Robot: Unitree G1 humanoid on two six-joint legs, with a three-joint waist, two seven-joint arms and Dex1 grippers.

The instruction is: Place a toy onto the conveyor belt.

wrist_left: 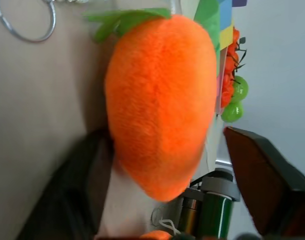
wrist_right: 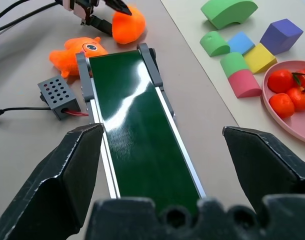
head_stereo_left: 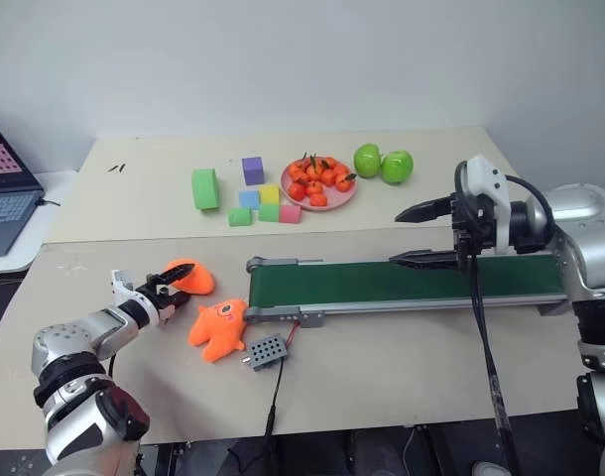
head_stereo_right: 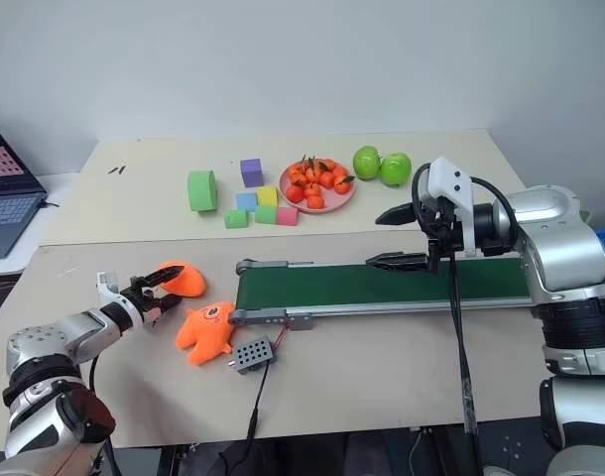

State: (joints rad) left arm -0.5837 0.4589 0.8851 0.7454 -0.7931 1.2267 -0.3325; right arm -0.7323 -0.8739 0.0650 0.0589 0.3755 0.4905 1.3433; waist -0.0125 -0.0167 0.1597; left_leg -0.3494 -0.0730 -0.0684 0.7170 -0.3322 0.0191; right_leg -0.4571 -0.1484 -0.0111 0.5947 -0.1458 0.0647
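The toy (head_stereo_left: 190, 277), a smooth oval orange plush with green leaves, lies on the table just left of the conveyor belt's (head_stereo_left: 402, 281) near end. My left gripper (head_stereo_left: 176, 285) reaches in from the left with one finger on each side of the toy (wrist_left: 160, 105). One finger lies against it and a gap shows at the other finger (wrist_left: 265, 185), so the gripper is open. My right gripper (head_stereo_left: 397, 238) hovers open over the belt's (wrist_right: 137, 130) right half, empty. The belt's small wired grey box (head_stereo_left: 265, 350) lies in front of its left end.
An orange star-shaped plush (head_stereo_left: 219, 327) lies between the toy and the grey box. On the back table are a pink plate (head_stereo_left: 347, 195) of small oranges, two green apples (head_stereo_left: 382, 164) and several foam blocks (head_stereo_left: 253, 198). A laptop (head_stereo_left: 5, 193) sits at far left.
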